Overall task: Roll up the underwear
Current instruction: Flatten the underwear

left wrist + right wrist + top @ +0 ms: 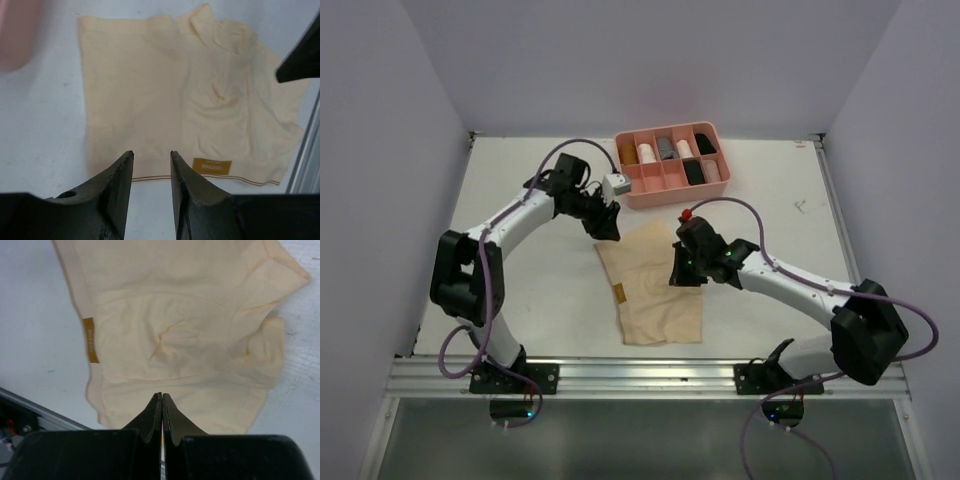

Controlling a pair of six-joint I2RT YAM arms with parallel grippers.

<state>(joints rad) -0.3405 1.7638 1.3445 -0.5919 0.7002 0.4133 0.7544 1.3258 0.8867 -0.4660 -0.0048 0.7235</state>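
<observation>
The pale tan underwear [655,290] is spread flat and unrolled on the white tabletop [540,290], between the two arms and near to the front of the pink tray [665,198]. Its waistband, marked by a small brown label [212,165], is turned to the left side, so the cloth runs from the left arm across to the right arm. The left gripper [151,154] is held just above the waistband edge, at the far left corner. Its fingers are parted and nothing is seen between them. The right gripper [161,396] is placed over the opposite, leg-side edge with fingers pressed together on nothing. For a roll started at the waistband, the left arm is judged the nearer.
</observation>
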